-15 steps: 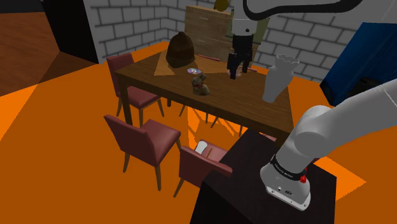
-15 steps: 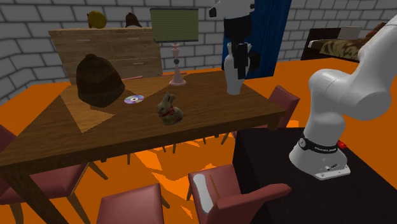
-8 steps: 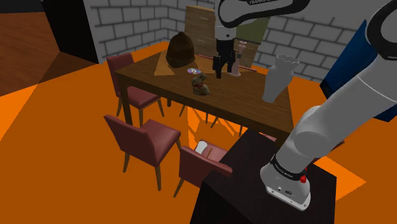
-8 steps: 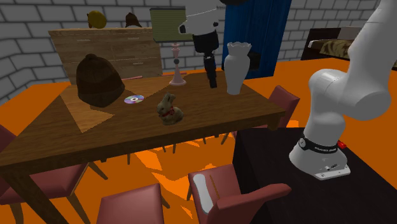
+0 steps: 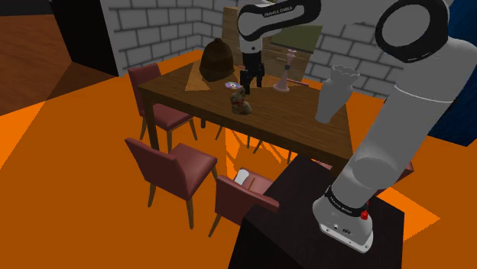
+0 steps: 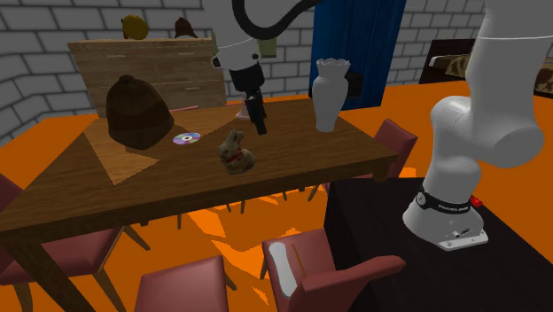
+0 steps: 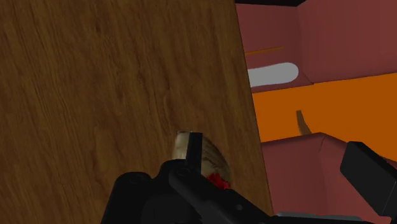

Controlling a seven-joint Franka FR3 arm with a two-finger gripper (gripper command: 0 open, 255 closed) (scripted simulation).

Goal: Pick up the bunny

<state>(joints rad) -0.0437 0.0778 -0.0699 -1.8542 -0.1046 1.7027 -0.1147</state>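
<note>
**Shoulder view:** Your white arm arcs from the black stand (image 5: 302,218) over the wooden table (image 5: 302,122). The gripper (image 5: 250,85) hangs fingers-down just above the brown bunny (image 5: 241,100), not touching it. The bunny sits upright on the tabletop, near the side lined with red chairs (image 5: 180,164). A shiny disc (image 5: 232,85) lies just behind it, and a dark brown dome-shaped object (image 5: 216,59) sits further back. A white vase (image 5: 335,93) stands well apart, toward this view's right.

**Second exterior view:** The gripper hovers above the bunny and to this view's right of it, its tips clear of the ears. The disc lies on the table to the bunny's left. A wooden dresser (image 6: 146,62) stands behind the table, and a blue curtain (image 6: 354,44) hangs beyond the vase.

**Wrist view:** You look down on wood grain at the table's edge, with orange floor (image 7: 318,108) and a red chair beyond it. The two black fingers (image 7: 194,147) stand wide apart and clasp nothing. The bunny's pale-brown head and a speck of red peek out right beside one of them.
</note>
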